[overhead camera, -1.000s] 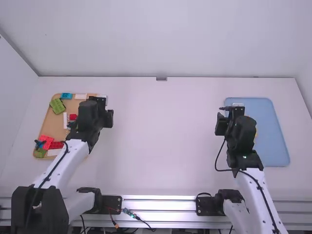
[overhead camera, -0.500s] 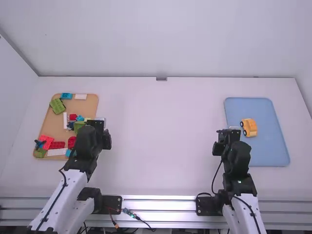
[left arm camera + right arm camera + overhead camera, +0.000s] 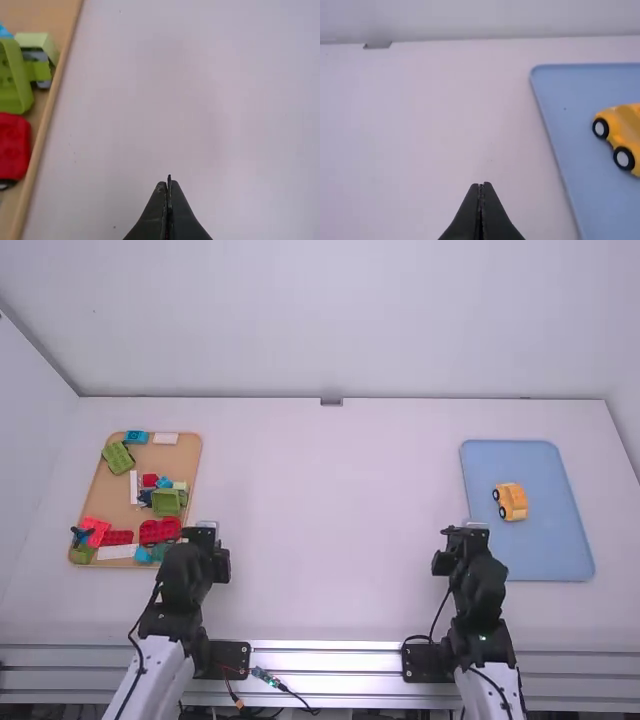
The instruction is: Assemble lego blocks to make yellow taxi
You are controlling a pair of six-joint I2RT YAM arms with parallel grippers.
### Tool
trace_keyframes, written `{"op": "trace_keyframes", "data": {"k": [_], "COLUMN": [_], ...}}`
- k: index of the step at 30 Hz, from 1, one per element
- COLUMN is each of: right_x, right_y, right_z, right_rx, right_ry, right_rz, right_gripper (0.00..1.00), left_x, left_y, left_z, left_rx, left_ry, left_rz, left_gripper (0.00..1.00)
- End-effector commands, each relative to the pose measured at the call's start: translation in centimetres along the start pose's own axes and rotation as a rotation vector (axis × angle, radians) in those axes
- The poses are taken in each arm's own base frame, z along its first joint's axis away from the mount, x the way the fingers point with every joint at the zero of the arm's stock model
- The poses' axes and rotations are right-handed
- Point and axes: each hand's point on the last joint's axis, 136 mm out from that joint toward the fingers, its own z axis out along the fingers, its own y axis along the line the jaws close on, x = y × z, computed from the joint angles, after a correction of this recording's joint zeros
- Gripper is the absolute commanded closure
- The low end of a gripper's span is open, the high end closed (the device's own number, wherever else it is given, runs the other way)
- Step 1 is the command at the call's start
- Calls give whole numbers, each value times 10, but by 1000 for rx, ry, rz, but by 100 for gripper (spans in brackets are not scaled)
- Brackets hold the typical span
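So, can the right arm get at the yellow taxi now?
Probably yes: the taxi sits on the blue tray with nothing between it and the right hand, though that must open first.

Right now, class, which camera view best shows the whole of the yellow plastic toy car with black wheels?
The high view: it takes in the whole yellow car, on the flat blue tray. The right wrist view shows two wheels closer up, with pale hubs, but its edge cuts the car off.
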Motion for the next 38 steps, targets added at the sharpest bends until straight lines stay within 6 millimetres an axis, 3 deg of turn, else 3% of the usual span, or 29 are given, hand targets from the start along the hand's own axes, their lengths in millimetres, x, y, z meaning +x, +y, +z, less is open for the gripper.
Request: {"op": "trace_keyframes", "data": {"k": [1,21,38], "right_x": [-2,-51,-51], "right_y": [-1,0,0], "right_z": [-2,-22,-22], "right_rx": [3,3,3], "right_ry": [-25,-255,-255], "right_rz": [3,-1,-1], "right_gripper": [100,100,100], "left_x": [-7,-69,-98], "left_y": [0,0,0], "left_z": [-2,-32,-56], "left_rx": [0,0,0], "left_ry": [-41,-345,-509], "left_rz": [2,2,2], "left_gripper": [100,100,100]}}
